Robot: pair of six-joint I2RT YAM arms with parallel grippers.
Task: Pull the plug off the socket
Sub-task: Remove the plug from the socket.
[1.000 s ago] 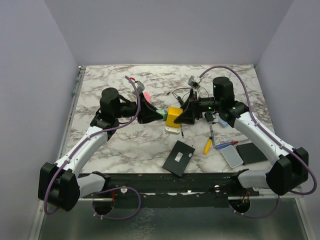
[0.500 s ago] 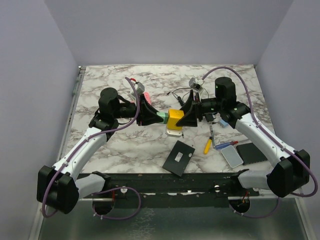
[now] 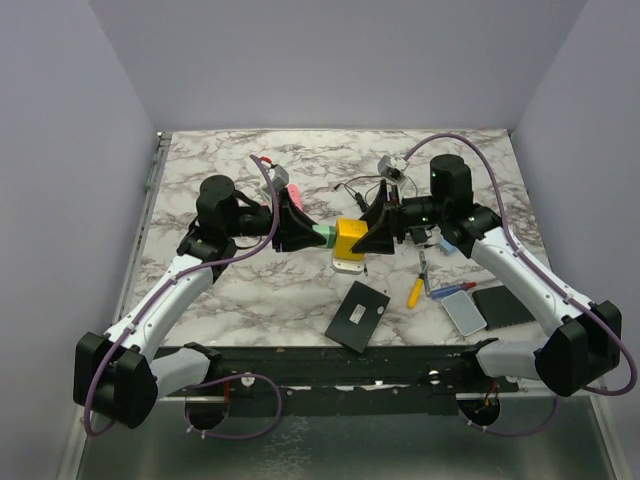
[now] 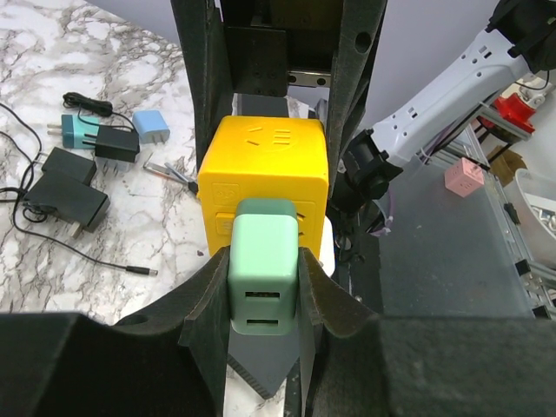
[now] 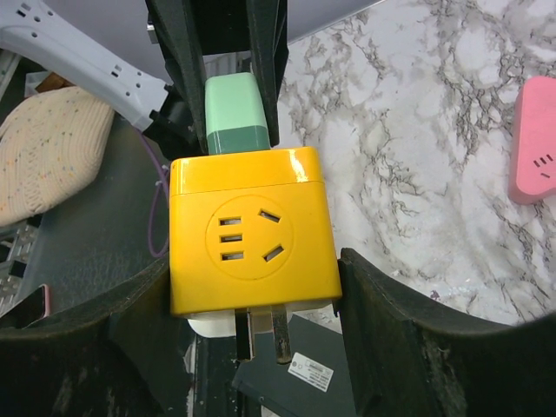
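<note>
1. Mint-green plug (image 4: 263, 261) sits nearest in my left wrist view, pinched across its sides by the jaws of the left gripper (image 4: 263, 300).
2. Its far end is seated flush in the yellow socket cube (image 4: 265, 169), with no pins showing. I judge both grasps made and the pull itself not yet done.
3. Beyond that, the right gripper (image 5: 254, 261) has its jaws spread around the cube's flanks, clamping it.
4. From overhead, the pair appears held above the middle of the worktop (image 3: 220, 160). The plug's long axis runs 9 to 3 o'clock, pins toward 3 and port end toward 9, so it should come off toward 9.
</note>
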